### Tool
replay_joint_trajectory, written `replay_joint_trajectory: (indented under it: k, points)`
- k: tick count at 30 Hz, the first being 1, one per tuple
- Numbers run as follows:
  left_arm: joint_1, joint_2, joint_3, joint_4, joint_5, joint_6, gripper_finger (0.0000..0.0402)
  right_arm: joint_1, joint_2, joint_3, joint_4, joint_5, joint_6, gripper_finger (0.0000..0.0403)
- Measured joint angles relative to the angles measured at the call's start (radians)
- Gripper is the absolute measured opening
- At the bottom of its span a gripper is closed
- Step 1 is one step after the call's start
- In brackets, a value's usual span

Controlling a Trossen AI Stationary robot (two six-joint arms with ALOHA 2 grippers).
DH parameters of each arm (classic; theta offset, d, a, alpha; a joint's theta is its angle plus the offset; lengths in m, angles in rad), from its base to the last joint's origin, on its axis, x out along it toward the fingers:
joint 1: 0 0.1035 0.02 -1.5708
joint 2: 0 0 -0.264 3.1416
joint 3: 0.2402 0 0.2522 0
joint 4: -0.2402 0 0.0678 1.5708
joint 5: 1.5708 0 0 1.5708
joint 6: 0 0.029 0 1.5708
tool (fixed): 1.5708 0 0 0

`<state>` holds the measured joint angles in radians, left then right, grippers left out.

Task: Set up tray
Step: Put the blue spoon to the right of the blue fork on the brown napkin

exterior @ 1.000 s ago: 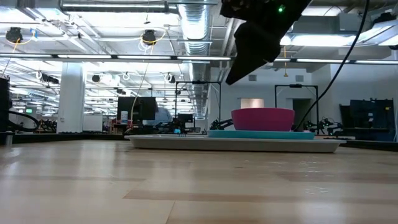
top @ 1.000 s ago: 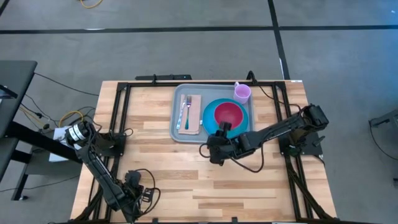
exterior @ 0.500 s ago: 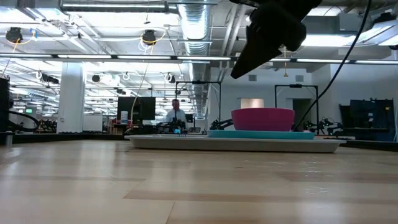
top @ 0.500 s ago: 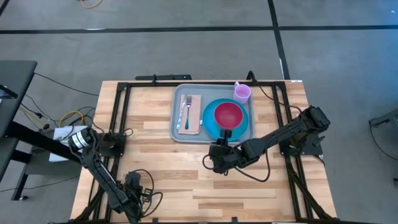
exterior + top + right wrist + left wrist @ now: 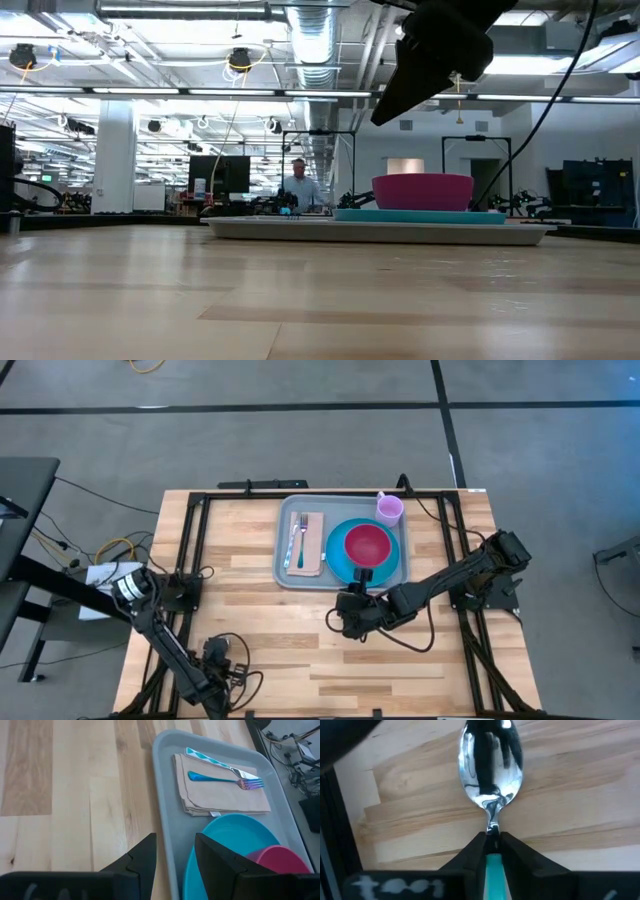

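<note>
Pale grey-blue rectangular plastic tray point(image 5: 291, 572) mid-worktop, nearly set; left end effector point(image 5: 492, 851) clamped on a teal-handled steel spoon point(image 5: 491, 775) probably due there; right end effector point(image 5: 175, 857) parted, empty, just beside the rim.

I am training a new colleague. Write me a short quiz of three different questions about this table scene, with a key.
1. True or false: the left gripper has its jaws shut on a spoon.
2. What lies on the napkin? A) a fork B) a cup C) a bowl
3. Fill in: the pink bowl sits on the blue ____.

Key: 1 true; 2 A, the fork; 3 plate. The plate is on the tray; the right gripper is open beside it.
</note>
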<state>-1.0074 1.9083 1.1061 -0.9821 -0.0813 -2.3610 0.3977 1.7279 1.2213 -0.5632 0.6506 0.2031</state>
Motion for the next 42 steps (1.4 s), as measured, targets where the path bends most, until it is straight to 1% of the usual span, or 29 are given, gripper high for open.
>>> replay_joint_trajectory:
  k: [4,6,8,10,11,12,16,19,23,25,28,30,32,34,36,42]
  points:
    - [0.047,-0.003,0.028,-0.062,0.014,0.012,0.0014,0.000,0.000,0.000,0.003,0.000,0.000,0.0129]
    - [0.085,0.002,0.050,-0.122,-0.019,0.020,0.0013,0.000,0.000,0.000,0.004,0.000,0.000,0.0129]
    - [0.135,0.005,0.075,-0.171,-0.128,0.026,0.0021,0.000,0.000,0.000,0.004,0.000,0.000,0.0129]
    - [0.183,0.002,0.102,-0.166,-0.219,0.044,0.0030,0.000,0.000,0.000,0.003,0.000,0.000,0.0129]
    - [0.208,0.002,0.114,-0.166,-0.248,0.058,0.0033,0.000,0.000,0.000,0.003,0.000,0.000,0.0129]
    - [0.232,0.002,0.124,-0.176,-0.287,0.083,0.0033,0.000,0.000,0.000,0.003,0.000,0.000,0.0129]
    - [0.359,0.002,0.167,-0.184,-0.504,0.209,0.0016,0.000,0.000,0.000,0.003,0.000,0.000,0.0129]
    - [0.468,0.002,0.191,-0.209,-0.604,0.338,0.0011,0.000,0.000,0.000,0.003,0.000,0.000,0.0129]
    - [0.635,0.001,0.227,-0.140,-0.674,0.601,0.0025,0.000,0.000,0.000,-0.005,0.000,0.000,0.0129]
    - [0.716,0.001,0.241,-0.050,-0.687,0.779,0.0030,0.000,0.000,0.000,-0.005,0.000,0.000,0.0129]
    - [0.824,0.001,0.253,0.148,-0.682,1.064,0.0026,0.000,0.000,0.000,-0.011,0.000,0.000,0.0129]
    - [0.889,0.001,0.254,0.273,-0.652,1.211,0.0019,0.000,0.000,0.000,-0.013,0.000,0.000,0.0129]
    - [0.952,0.001,0.254,0.387,-0.617,1.318,0.0015,0.000,0.000,0.000,-0.017,0.000,0.000,0.0129]
    - [1.012,0.000,0.254,0.468,-0.599,1.397,0.0015,0.000,0.000,0.000,-0.025,0.000,0.000,0.0129]
    - [1.064,0.000,0.254,0.506,-0.587,1.451,0.0020,0.000,0.000,0.000,-0.036,0.000,-0.001,0.0129]
    - [1.190,0.007,0.251,0.528,-0.538,1.479,0.0021,-0.001,0.000,0.000,-0.038,0.000,-0.020,0.0129]
